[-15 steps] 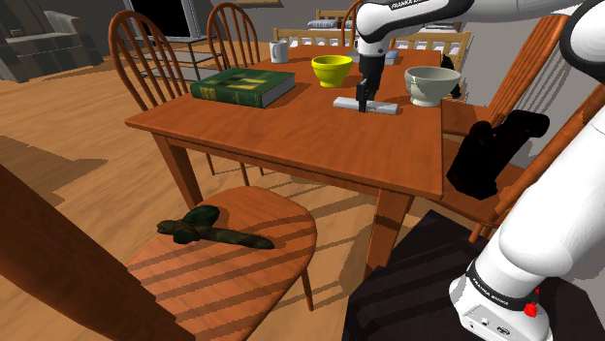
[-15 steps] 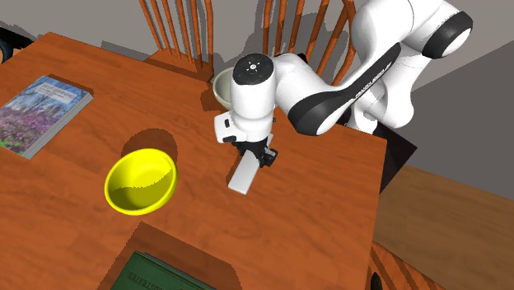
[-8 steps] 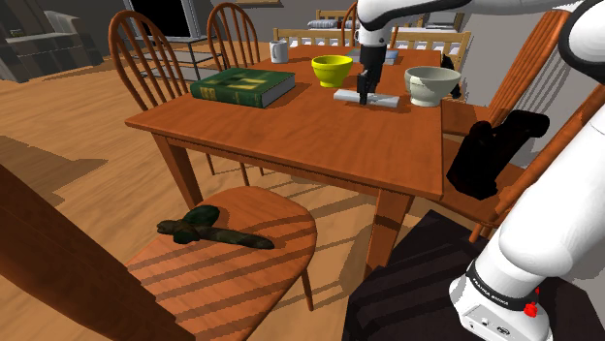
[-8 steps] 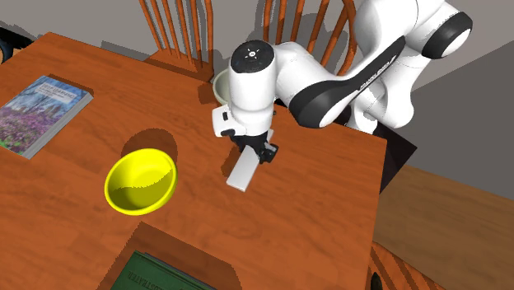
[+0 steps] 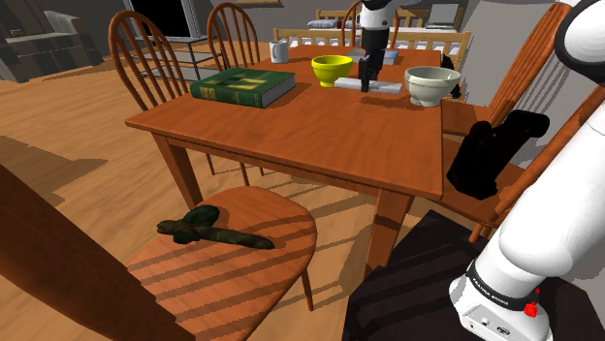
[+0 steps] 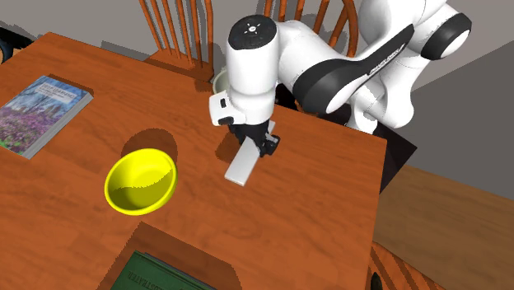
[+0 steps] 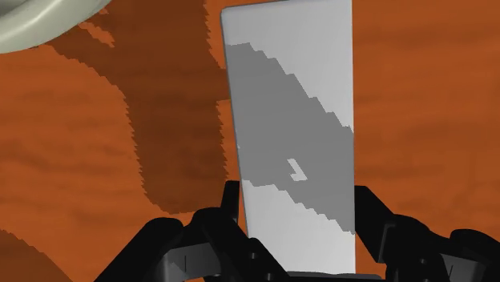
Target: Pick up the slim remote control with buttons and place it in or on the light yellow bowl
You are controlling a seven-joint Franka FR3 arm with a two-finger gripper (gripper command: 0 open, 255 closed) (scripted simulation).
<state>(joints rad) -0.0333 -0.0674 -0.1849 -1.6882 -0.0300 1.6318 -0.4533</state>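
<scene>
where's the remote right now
The white remote is clasped in the gripper above the table, between the yellow bowl and the pale bowl in the shoulder view.

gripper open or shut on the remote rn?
Shut on the remote. In the wrist view the gripper has its black fingers pressed against both long edges, with no gap showing.
</scene>
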